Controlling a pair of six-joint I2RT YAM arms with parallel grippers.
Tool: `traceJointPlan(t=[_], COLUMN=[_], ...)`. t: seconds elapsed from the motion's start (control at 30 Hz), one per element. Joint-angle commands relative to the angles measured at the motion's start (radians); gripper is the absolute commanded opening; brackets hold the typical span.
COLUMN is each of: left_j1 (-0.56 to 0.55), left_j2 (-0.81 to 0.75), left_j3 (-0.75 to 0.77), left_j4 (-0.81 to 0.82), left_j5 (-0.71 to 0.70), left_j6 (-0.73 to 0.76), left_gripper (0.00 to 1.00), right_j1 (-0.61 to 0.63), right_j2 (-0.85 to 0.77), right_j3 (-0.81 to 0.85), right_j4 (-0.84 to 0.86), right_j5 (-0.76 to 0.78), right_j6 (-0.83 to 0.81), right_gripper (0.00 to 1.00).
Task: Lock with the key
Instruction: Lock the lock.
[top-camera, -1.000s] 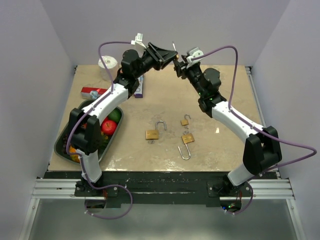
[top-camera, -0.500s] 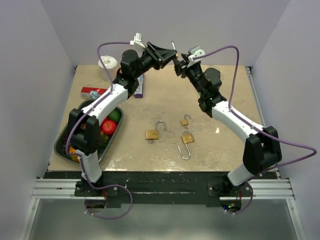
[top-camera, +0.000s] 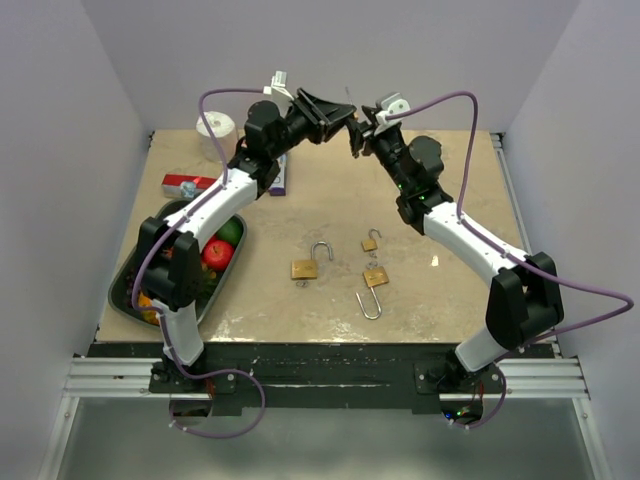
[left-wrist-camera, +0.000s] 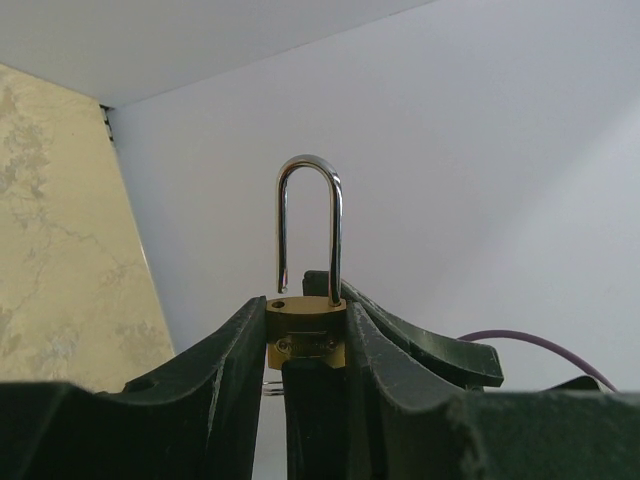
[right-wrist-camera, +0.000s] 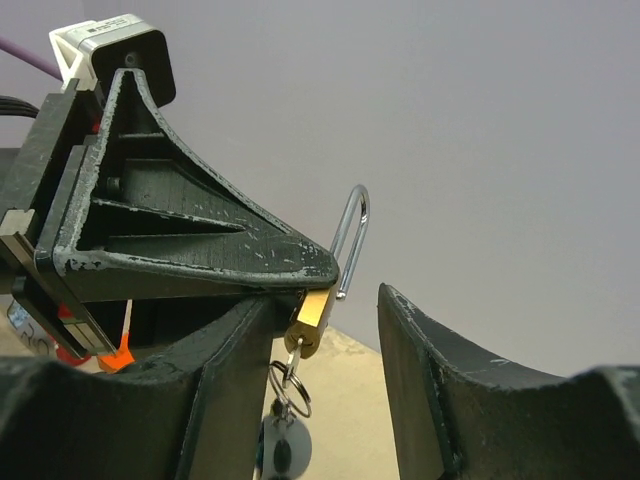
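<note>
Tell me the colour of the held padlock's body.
Brass-gold; the padlock shows best in left wrist view.

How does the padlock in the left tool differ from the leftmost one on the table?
The held padlock is clamped upright in the left tool, a key in its underside; the leftmost table padlock lies flat, untouched. The held shackle stands over its body; the table one's is swung aside. Both are brass and open.

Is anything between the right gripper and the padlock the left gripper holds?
Nothing. In the right wrist view the padlock, clamped in the left gripper, sits between the spread fingers of the right gripper, its key dangling below.
</note>
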Motion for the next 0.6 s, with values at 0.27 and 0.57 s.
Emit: traceJointPlan(t=[0.27, 0.57], left_j1=[-0.011, -0.018], left_j2=[-0.035, -0.036], left_j3=[0.009, -0.003], left_j4=[0.042, 0.043], left_j5=[0.001, -0.007], left_j6=[-0.021, -0.021], left_gripper=[0.0, 0.0], right_j1=[0.011, 0.014], right_j2=[0.046, 0.071], right_j3=[0.068, 0.09], right_j4=[0.065, 0.074], right_j5=[0.111, 0.145], right_j6=[-0.1, -0.122], right_gripper=[0.37, 0.0])
